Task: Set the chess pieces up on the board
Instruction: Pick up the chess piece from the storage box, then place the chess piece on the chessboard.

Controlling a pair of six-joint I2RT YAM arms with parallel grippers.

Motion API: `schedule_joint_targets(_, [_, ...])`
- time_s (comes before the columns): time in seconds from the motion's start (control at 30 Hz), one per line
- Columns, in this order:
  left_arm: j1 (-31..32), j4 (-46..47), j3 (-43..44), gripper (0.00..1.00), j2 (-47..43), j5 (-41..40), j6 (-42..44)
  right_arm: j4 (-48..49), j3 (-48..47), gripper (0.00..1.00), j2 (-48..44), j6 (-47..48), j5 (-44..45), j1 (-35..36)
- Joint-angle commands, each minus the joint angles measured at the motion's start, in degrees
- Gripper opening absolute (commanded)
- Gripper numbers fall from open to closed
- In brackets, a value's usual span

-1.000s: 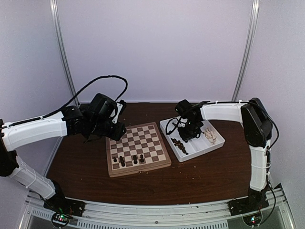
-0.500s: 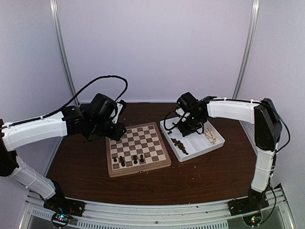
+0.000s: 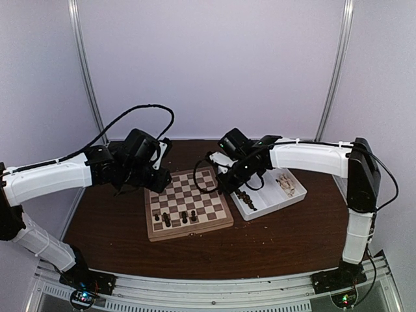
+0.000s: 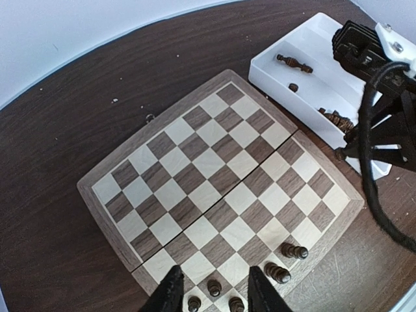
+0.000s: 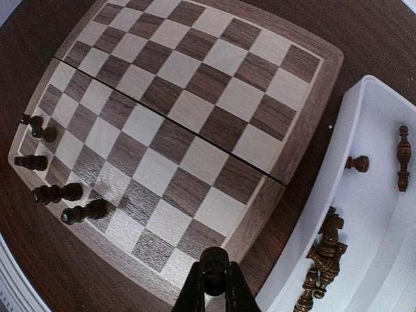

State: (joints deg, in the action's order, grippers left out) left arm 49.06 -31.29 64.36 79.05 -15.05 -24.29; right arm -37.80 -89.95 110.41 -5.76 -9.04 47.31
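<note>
The right fingers point(image 5: 195, 287) pinched a dark piece point(image 5: 214, 261) at the frame's bottom, by the board point(image 5: 195, 97). It was best to lower it slowly, upright, near the other pieces point(image 5: 73, 212). The left fingers point(image 4: 170, 294) were spread, empty.

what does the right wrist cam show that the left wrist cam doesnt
Only the right wrist view: the right gripper pinching a dark piece by the board's edge. Only the left wrist view: the left gripper, open and empty, and the right arm above the tray. Both: the board, five chess pieces standing along one edge, and the white tray holding loose pieces.
</note>
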Motion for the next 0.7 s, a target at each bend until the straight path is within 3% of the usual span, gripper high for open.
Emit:
schedule_joint_targets(0.0, [-0.45,2.35,-1.35,0.35,-2.05,-1.43,0.47,-0.22,-2.89,0.07,2.93,1.27,-1.99,1.88])
schedule_joint_targets(0.67, [-0.72,2.2,-3.47,0.34,-5.03,-4.55,-0.52,-1.98,-6.69,0.08,10.26,1.27,-0.91,5.4])
